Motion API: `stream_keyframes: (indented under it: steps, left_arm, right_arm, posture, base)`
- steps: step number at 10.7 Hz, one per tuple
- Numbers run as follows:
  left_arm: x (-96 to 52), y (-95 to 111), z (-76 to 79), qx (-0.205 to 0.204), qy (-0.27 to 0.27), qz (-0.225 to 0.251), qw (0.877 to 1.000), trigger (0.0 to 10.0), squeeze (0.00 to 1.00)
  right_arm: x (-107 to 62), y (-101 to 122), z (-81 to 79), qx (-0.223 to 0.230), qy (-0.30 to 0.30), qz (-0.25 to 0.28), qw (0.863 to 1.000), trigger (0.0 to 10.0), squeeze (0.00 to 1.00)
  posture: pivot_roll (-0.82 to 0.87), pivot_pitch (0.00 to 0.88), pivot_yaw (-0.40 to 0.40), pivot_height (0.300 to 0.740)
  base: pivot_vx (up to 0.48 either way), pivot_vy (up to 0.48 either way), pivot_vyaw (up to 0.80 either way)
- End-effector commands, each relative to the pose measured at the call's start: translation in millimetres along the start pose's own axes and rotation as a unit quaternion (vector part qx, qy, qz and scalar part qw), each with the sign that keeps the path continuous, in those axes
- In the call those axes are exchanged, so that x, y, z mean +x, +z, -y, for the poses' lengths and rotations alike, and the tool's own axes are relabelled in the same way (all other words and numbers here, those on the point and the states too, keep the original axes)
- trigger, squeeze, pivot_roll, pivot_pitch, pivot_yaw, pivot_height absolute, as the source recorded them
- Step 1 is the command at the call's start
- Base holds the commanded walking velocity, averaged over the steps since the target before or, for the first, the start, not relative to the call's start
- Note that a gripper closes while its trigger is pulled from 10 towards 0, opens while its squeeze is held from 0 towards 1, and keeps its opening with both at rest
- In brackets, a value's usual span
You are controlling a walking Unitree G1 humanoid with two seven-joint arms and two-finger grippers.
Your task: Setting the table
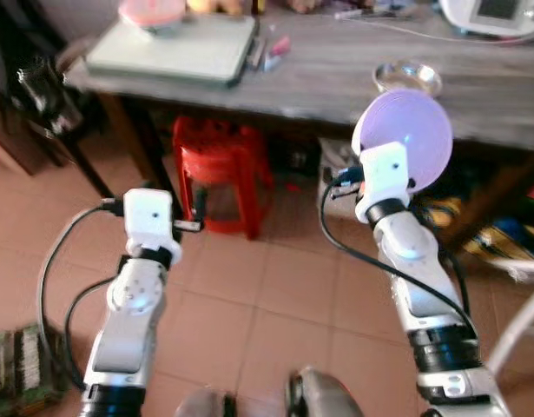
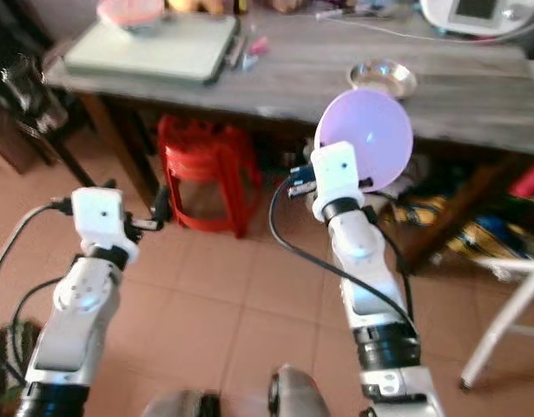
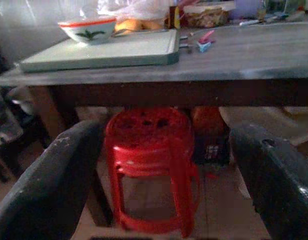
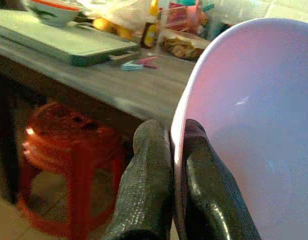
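A lilac plate (image 1: pixel 404 135) is held almost upright just before the near edge of the grey wooden table (image 1: pixel 336 82). My right gripper (image 4: pixel 175 131) is shut on the plate's (image 4: pixel 254 125) rim, one finger on each face. My left gripper (image 3: pixel 166 132) is open and holds nothing. It hovers lower, on the left, pointing at the space under the table. On the table lie a pale green board (image 1: pixel 175 48) carrying a red-rimmed bowl (image 3: pixel 87 30), and a small metal bowl (image 1: pixel 407 76) just behind the plate.
A red plastic stool (image 1: pixel 221 169) stands under the table in front of my left gripper. Bags and clutter (image 1: pixel 492 234) fill the floor under the table's right side. A white appliance (image 1: pixel 497 13) sits at the back right, and a white frame leg (image 2: pixel 501 321) stands at right.
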State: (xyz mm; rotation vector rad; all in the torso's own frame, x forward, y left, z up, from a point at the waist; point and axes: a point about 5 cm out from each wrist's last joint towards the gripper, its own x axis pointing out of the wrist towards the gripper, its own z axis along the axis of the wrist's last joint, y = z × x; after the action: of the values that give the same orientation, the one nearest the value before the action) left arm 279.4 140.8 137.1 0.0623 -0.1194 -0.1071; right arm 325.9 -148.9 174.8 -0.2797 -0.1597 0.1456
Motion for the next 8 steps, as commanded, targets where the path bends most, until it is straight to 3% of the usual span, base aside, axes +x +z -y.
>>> stream_keyframes:
  steps: [1,2,5,8]
  left_arm:
    - [-1.0,2.7,4.8,0.016,-0.018,0.009,1.0,10.0,0.0]
    - [-1.6,2.6,6.8,0.012,-0.022,0.01,1.0,10.0,0.0]
    - [-4.7,1.7,10.3,-0.003,-0.031,0.01,0.999,10.0,0.0]
    - [-4.6,2.0,10.6,-0.007,-0.035,0.01,0.999,10.0,0.0]
  right_arm:
    - [1.6,4.5,6.1,-0.002,-0.019,0.009,1.0,10.0,0.0]
    - [2.2,4.0,6.6,0.001,-0.021,0.008,1.0,10.0,0.0]
    - [3.9,2.4,5.0,0.008,-0.026,0.002,1.0,10.0,0.0]
    - [5.0,4.4,3.5,0.008,-0.026,0.008,1.0,10.0,0.0]
  posture:
    - [-0.01,0.141,0.013,0.74]
    - [0.0,0.141,0.013,0.74]
    - [0.0,0.14,0.014,0.74]
    - [0.0,0.138,0.016,0.74]
  base:
    - [0.461,0.0,0.0]
    - [0.458,0.0,0.0]
    - [0.429,0.0,-0.72]
    - [0.446,0.0,0.0]
